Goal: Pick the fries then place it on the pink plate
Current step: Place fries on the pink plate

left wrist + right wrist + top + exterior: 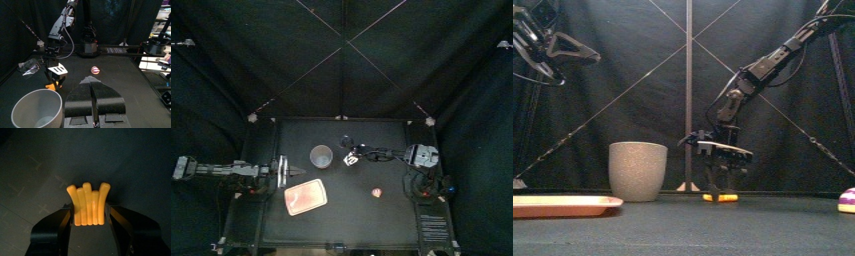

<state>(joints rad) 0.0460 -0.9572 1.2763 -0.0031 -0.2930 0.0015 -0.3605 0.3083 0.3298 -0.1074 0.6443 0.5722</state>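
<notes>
While the fries point(89, 198) lie lengthwise between its jaws, tips away from the wrist, the right gripper point(90, 208) clamps them narrowly.

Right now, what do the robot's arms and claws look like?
The left arm and right arm are thin, black and jointed, with dark cables running along them. The left claw has two wide black jaws. The right claw carries a white cross-plate.

Black table point(345, 225): pink tray point(306, 198) front-left, grey cup point(322, 155) behind, fries point(720, 197) mid-back, striped toy point(378, 191) right.
</notes>
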